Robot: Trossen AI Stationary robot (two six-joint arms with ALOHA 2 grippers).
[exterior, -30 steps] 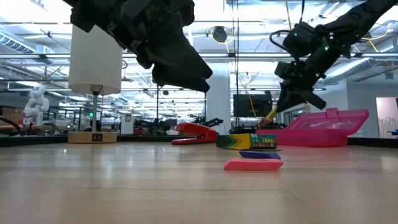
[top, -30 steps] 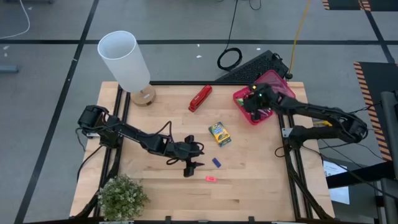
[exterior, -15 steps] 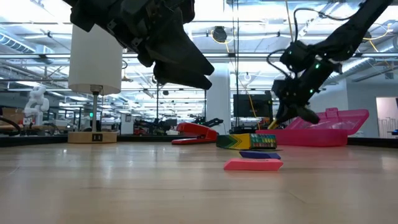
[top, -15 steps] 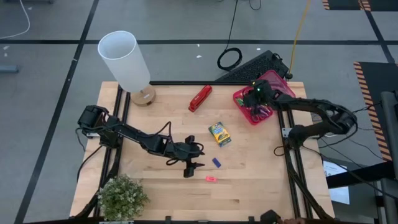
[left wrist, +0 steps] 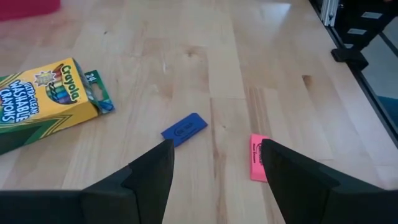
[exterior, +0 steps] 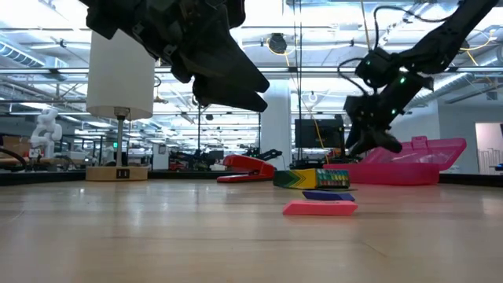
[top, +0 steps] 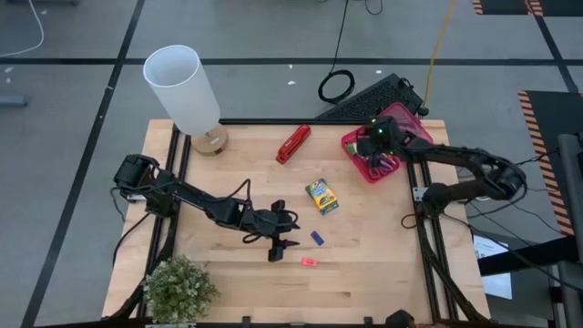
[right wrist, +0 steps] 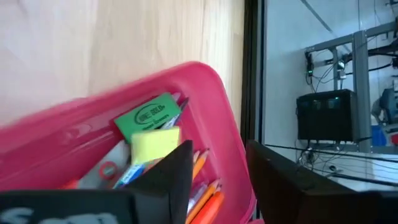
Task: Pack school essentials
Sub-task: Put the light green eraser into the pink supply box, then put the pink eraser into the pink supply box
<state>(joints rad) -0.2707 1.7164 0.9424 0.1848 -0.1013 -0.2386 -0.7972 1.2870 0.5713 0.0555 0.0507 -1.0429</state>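
Now, your right gripper (top: 376, 144), jaws apart and empty, has pulled back to hover over the pink box (top: 401, 123). Left gripper (top: 276, 251), jaws apart, hangs beside the blue eraser (top: 317, 238) and pink eraser (top: 310, 262); the crayon box (top: 322, 196) is likewise unpacked.

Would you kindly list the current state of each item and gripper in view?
pink pencil box: open, partly filled with stationery
crayon box: lying flat on the table, not packed
blue eraser: loose on the table
pink eraser: loose on the table
red stapler: closed, on the table
left gripper: open, empty, beside the erasers
right gripper: open, empty, over the pencil box
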